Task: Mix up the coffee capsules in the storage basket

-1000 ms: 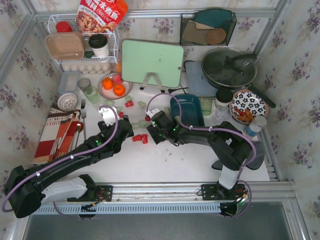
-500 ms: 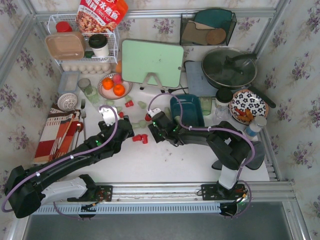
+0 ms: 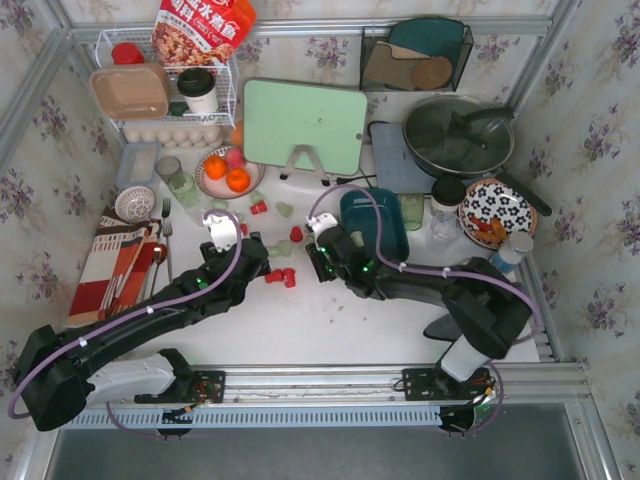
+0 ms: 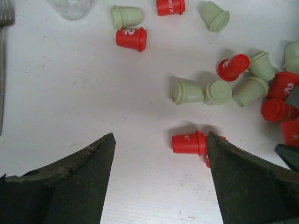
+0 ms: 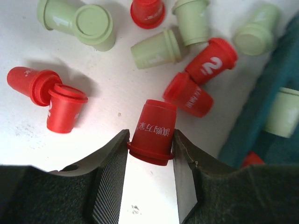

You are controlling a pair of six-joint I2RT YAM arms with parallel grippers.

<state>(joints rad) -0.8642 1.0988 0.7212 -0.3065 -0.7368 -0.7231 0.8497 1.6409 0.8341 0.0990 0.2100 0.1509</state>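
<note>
the right jaws are closed on one red capsule (image 5: 153, 125), a finger against each side of its rim, its narrow end pointing away from the wrist and white printing on its side. the dark teal storage basket (image 5: 261, 102) sits just to the right of it, and past the basket's rim a pale green capsule (image 5: 282, 112) and a bit of a red one show inside.

the rest of the coffee capsules (image 3: 280, 277) lie loose on the white surface (image 3: 300, 320), left of the basket (image 3: 392, 238) and in front of the plate of oranges (image 3: 228, 172). near the held one, two red capsules (image 5: 200, 77) lie touching, one marked with a 2. a nested-looking red pair (image 5: 49, 95) is off to the left, and several pale green ones (image 5: 156, 49) lie on their sides beyond.

the left jaws stand wide apart with nothing gripped. a red capsule on its side (image 4: 188, 142) lies just beside the inner edge of the right-hand finger (image 4: 243, 182), with another red one half hidden behind that finger. farther out is a cluster of green and red capsules (image 4: 218, 92), some touching. a lone red one marked 2 (image 4: 131, 38) lies apart, just beside a green one (image 4: 126, 16), near the base of a clear glass (image 4: 70, 7).
</note>
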